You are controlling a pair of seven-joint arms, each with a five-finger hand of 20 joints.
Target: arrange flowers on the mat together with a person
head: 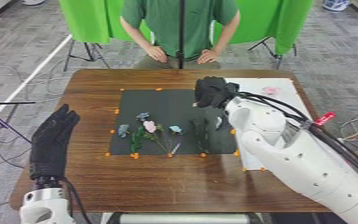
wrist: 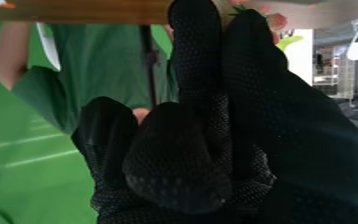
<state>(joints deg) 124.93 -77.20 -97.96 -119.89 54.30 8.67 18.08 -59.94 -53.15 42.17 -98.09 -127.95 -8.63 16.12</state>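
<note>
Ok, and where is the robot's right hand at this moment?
In the head view, the right hand is over the far right corner of the dark mat, by the left edge of the white sheet.

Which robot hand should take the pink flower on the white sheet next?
Right, I'd say. The right hand is over the mat's far right corner, close to the white sheet and the pink flower. The left hand is over the table's left side, across the mat.
</note>
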